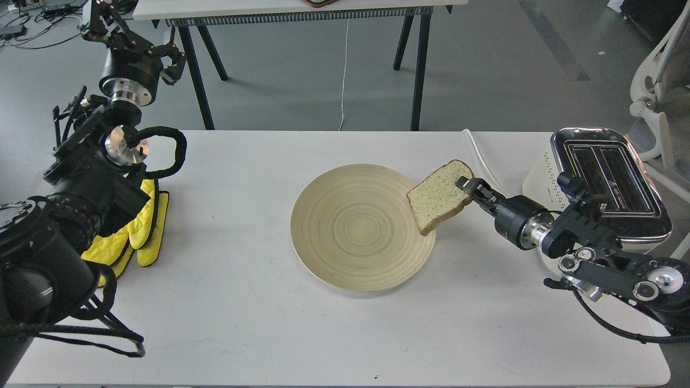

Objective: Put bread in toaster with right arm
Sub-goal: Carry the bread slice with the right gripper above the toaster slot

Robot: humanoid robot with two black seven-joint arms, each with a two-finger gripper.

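Note:
The bread (pixel 439 196), a pale speckled slice with a brown crust, hangs tilted above the right rim of the wooden plate (pixel 356 226). My right gripper (pixel 464 184) is shut on the slice's right edge and holds it clear of the plate. The cream-white toaster (pixel 609 183) with a chrome top and two open slots stands at the table's right end, just behind my right arm. My left gripper (pixel 102 21) is raised far at the back left, off the table; its two fingers are spread wide open.
Yellow gloves (pixel 137 231) lie at the table's left edge under my left arm. The toaster's white cord (pixel 485 161) runs across the table behind the bread. A second table's legs (pixel 415 70) stand behind. A white chair (pixel 657 81) is at the far right.

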